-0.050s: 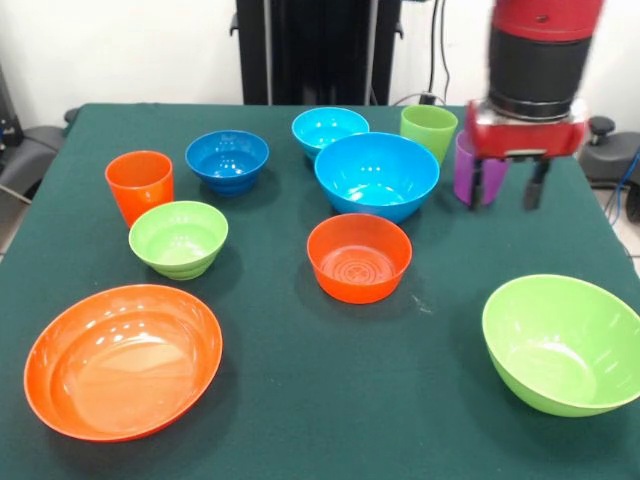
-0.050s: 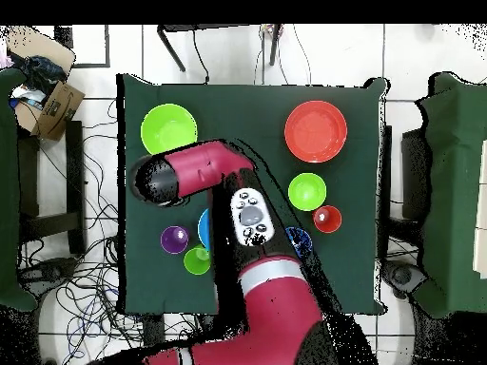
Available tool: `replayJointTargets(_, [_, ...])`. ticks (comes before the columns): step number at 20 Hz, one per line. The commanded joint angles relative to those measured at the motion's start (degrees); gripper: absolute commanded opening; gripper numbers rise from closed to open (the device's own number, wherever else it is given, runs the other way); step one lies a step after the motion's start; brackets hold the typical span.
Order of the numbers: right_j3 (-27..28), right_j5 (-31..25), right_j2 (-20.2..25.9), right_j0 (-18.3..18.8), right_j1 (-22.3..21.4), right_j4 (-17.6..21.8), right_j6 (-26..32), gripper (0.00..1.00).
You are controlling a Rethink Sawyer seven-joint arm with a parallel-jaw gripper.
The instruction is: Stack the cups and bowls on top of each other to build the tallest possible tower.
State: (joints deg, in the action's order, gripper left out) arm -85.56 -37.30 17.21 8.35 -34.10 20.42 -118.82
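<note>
Cups and bowls sit unstacked across the green surface (image 1: 300, 400). My claw (image 1: 507, 187) hangs with its fingers apart above the table, between the purple cup (image 1: 470, 170) and the large lime green bowl. Just beside the purple cup stands the lime green cup (image 1: 429, 128), next to the large light blue bowl (image 1: 377, 175). The orange cup (image 1: 139, 184) is well apart, near the small lime green bowl (image 1: 178, 238) and the dark blue bowl (image 1: 227, 160).
</note>
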Motion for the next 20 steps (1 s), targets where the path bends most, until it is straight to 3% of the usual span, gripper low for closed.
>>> replayJointTargets(1, [7.66,-5.29,-7.36,-6.21,2.15,-5.72,-21.2,1.0])
replayJointTargets(9, [10.33,-3.26,-16.84,-12.8,5.02,-11.51,-33.34,1.0])
replayJointTargets(16, [15.59,-0.59,-26.6,-18.83,9.89,-13.47,-46.25,1.0])
replayJointTargets(20, [16.86,-1.33,-27.7,-18.89,11.68,-15.46,-47.82,1.0])
